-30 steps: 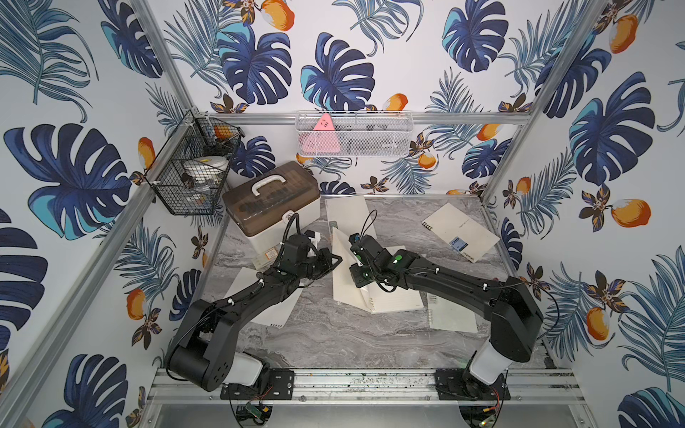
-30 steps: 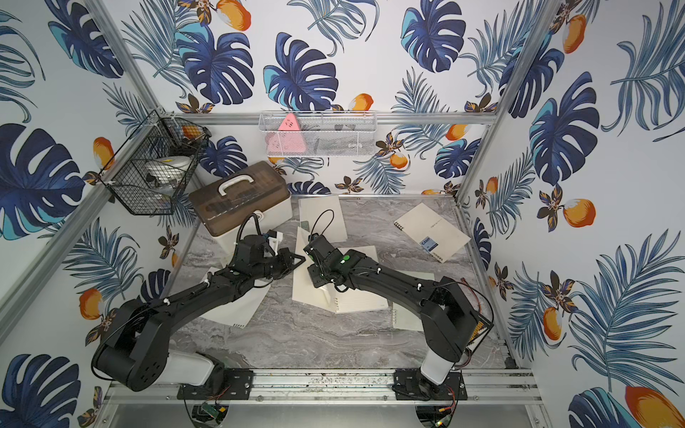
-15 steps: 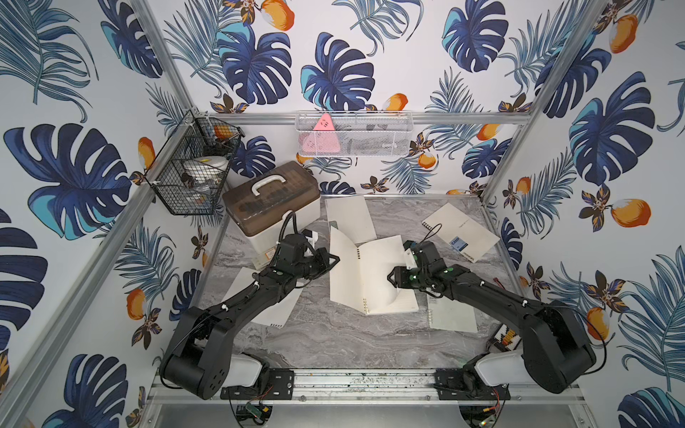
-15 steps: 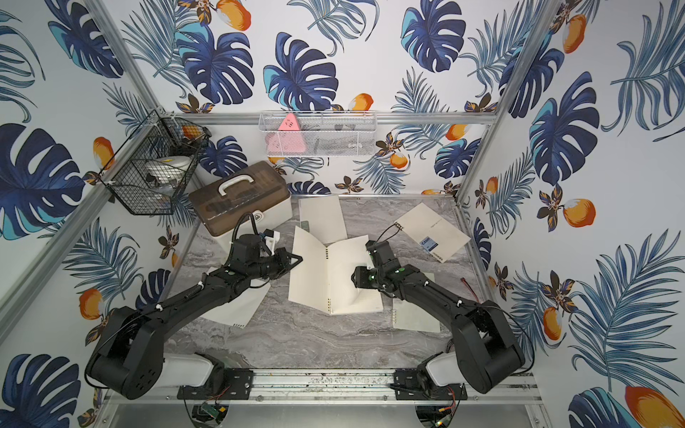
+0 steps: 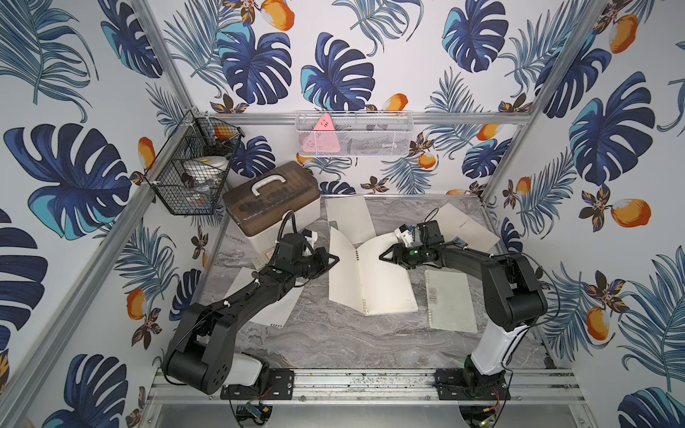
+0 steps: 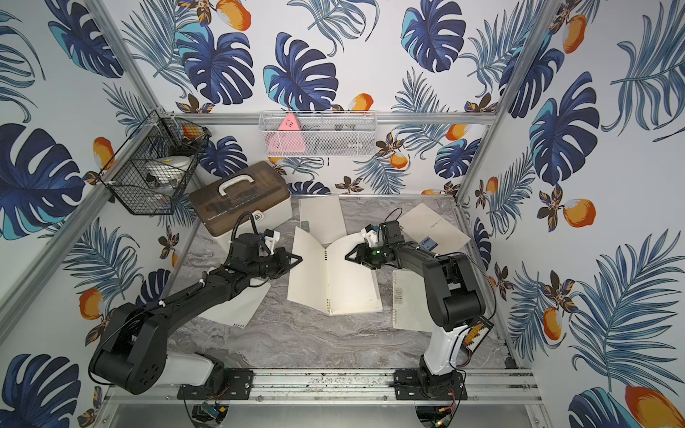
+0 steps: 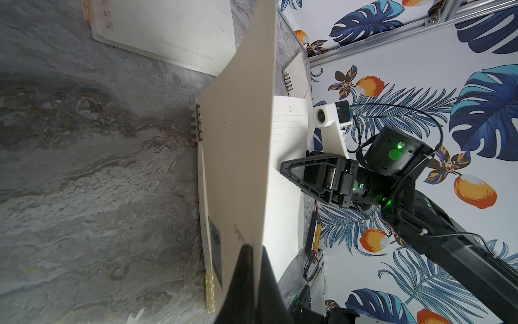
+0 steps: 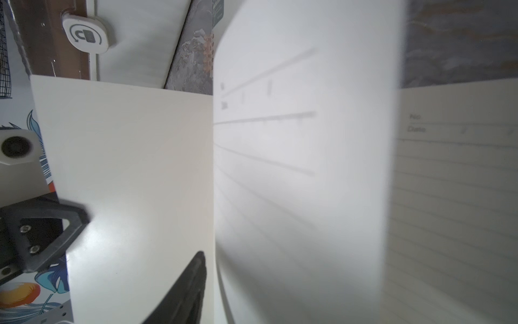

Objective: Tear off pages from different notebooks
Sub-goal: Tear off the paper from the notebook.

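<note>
Left gripper point(image 5: 336, 259) pressed together, I am pinching the outer edge of the open notebook's point(image 5: 385, 296) cover point(image 5: 343, 274), which is standing tilted up off the table point(image 5: 333, 341). My right gripper point(image 5: 383, 256) is hovering over the ruled page point(image 8: 302, 168) curling up beside it; whether its jaws are gripping that page I cannot tell.

Lifted page point(image 8: 302, 168) — blurred, too close to read.
</note>
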{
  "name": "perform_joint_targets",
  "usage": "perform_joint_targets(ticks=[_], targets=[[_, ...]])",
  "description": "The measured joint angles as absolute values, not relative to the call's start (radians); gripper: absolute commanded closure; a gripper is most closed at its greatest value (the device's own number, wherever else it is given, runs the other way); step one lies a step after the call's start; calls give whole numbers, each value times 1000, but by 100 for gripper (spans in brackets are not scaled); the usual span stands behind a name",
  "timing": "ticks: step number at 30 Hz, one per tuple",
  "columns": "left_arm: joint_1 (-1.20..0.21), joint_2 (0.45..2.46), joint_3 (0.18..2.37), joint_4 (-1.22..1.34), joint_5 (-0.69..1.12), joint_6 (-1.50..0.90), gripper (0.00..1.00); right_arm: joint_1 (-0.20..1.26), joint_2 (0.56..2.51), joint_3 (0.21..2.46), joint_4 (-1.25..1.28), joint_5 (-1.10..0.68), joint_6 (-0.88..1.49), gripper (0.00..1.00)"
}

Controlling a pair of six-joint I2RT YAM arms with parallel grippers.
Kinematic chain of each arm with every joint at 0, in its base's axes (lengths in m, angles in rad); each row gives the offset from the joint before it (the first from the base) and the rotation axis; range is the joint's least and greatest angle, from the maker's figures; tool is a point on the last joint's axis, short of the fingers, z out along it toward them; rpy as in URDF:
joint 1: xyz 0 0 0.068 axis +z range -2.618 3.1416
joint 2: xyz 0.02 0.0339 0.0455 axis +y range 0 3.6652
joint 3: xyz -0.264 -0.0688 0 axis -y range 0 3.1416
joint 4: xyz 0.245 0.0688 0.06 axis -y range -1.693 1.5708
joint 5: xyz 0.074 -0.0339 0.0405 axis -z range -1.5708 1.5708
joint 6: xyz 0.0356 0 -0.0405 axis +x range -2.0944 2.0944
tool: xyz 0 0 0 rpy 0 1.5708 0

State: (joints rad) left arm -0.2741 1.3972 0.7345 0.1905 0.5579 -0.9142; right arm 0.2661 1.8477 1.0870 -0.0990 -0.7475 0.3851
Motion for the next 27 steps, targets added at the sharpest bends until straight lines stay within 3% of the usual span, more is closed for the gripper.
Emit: perform_joint_targets(ticks=[3,5,10,18,27], targets=[[-271,1404,735,196,566,-915,100,268,1890,1146,-102,-744,395,49],[-270,1408,735,200,571,-915,100,269,1910,1190,-113,-720,379,65],[-268,1410,735,202,574,-918,100,339,1897,1281,-224,-514,307,80],[-267,1397,733,186,557,-950,100,689,1758,1298,-296,41,62,95],[-216,1351,730,126,533,-970,100,629,1811,1346,-350,337,-19,100]])
